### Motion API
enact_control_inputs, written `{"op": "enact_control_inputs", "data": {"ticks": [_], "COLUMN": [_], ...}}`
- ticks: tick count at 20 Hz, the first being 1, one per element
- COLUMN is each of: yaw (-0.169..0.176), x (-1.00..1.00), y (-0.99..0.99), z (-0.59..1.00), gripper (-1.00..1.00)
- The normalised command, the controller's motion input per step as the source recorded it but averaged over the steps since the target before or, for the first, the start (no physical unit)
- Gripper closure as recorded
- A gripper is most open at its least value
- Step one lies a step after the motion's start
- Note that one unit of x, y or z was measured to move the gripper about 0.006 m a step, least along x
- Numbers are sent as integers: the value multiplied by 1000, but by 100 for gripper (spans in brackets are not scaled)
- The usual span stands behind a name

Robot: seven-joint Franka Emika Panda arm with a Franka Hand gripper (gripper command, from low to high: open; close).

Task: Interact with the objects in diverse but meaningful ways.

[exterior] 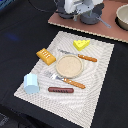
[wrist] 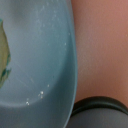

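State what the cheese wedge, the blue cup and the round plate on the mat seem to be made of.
Cheese wedge: likely moulded plastic, uniform yellow, smooth.
Blue cup: probably plastic, matte pale blue.
Round plate: possibly wood or plastic, flat beige, no shine; too blurred to decide.

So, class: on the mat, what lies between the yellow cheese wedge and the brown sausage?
In the exterior view, the tan plate sits between the cheese wedge and the sausage, flanked by a knife and a fork.

Exterior view looks down at an angle on my placemat [exterior: 70, 75], fairly far off, my wrist view pressed close against a pale blue bowl [wrist: 45, 60], shared area unclear.
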Motion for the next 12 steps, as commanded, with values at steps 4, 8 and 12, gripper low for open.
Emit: {"op": "enact_control_inputs", "data": {"ticks": [4, 8, 12], "yaw": [0, 0, 0], "x": [0, 0, 0], "y": [154, 169, 176], "z": [-87, -56, -56], "gripper": [100, 100, 100]}}
